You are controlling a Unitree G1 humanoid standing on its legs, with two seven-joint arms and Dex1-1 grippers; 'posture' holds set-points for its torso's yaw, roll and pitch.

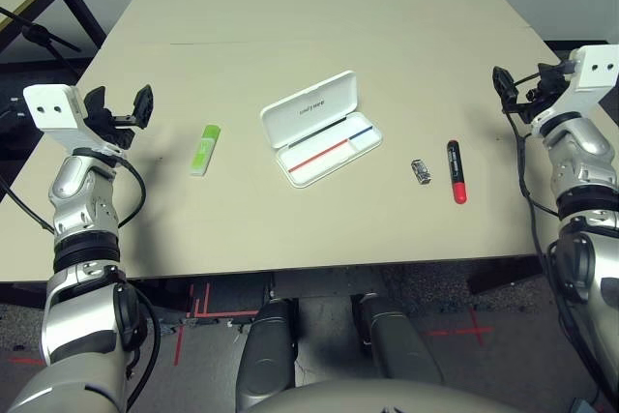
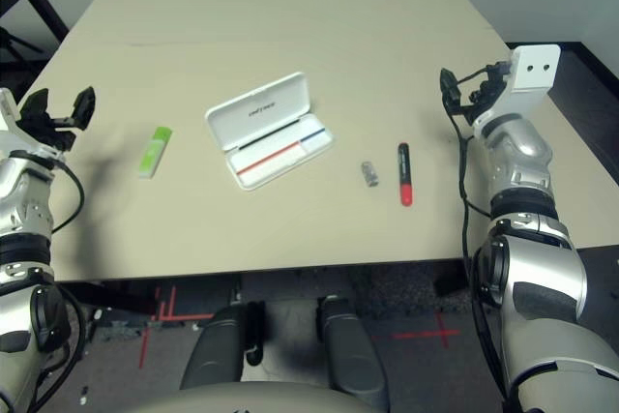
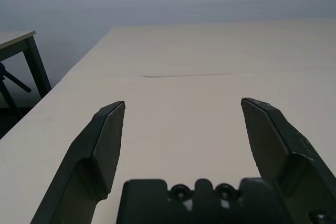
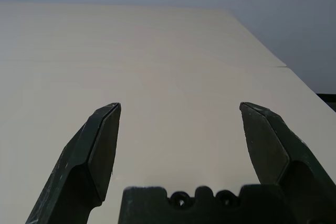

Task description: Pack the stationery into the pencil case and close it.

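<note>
Two black claws [image 1: 119, 103] [image 1: 527, 84] wide. One open white hard case [image 1: 311, 106]; nine o'clock, one green-white stick [image 1: 205, 150]; four o'clock, one silver metal piece [image 1: 421, 172], one black-capped red marker [image 1: 456, 172].

The pencil case [image 1: 314, 137] is plain white, with a small dark logo on its lid and 1 red-and-blue line across its tray. The marker [image 1: 456, 173] is black and red — black cap, red end. The flat stick [image 1: 204, 150] is light green and white; the metal piece [image 1: 421, 171] silver-black — the bench [image 1: 290, 229] beige.
</note>
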